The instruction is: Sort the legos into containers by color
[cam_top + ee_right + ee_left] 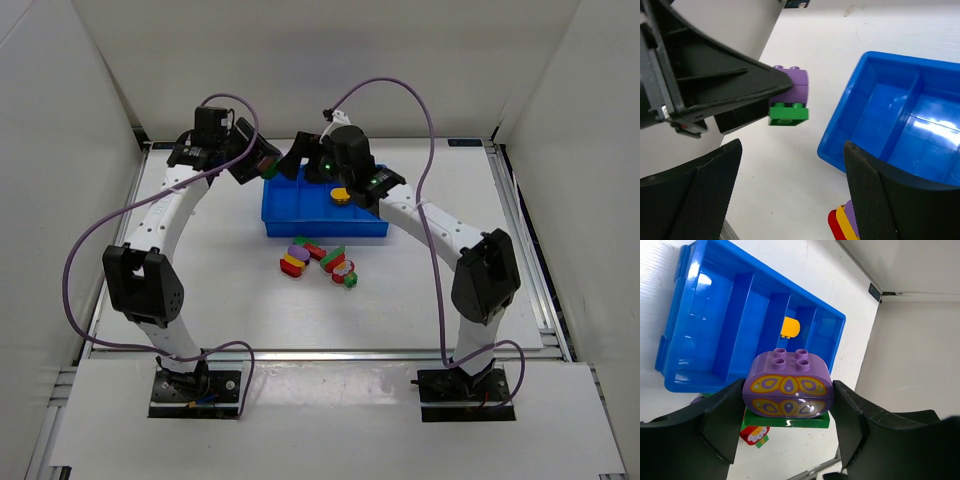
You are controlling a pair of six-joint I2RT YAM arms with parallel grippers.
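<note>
A purple piece point(787, 385) is pinched from both sides by the left jaws. A flat green piece point(785, 422) is stuck under it, so two colors are held as one lump. The lump is held up off the desk point(220, 270), just beside one end of the blue tray point(705, 380), not over it.

The right jaws are spread wide and nothing is held in them. In the right wrist view the purple and green lump is seen straight ahead of them, a little way off.

One yellow piece point(790, 327) is seen lying in an inner compartment of the tray. The other three compartments look bare, as far as can be seen. A small heap of pieces point(318, 262) in red, yellow, green and purple is left on the desk in front of the tray, near its long side.

The step in hand is judged to be the sorting of the purple piece, and the job is thought to be only just begun. A snag can be seen: purple and green should not be dropped in the same compartment. So the two pieces most likely need to be pulled apart first. For that, the green piece would have to be gripped by the right jaws while the purple one is held tight by the left ones. The green piece is thin and close to the left jaws, so a careful aim is called for. After that, each piece could be taken over a bare compartment of its own and let go.
</note>
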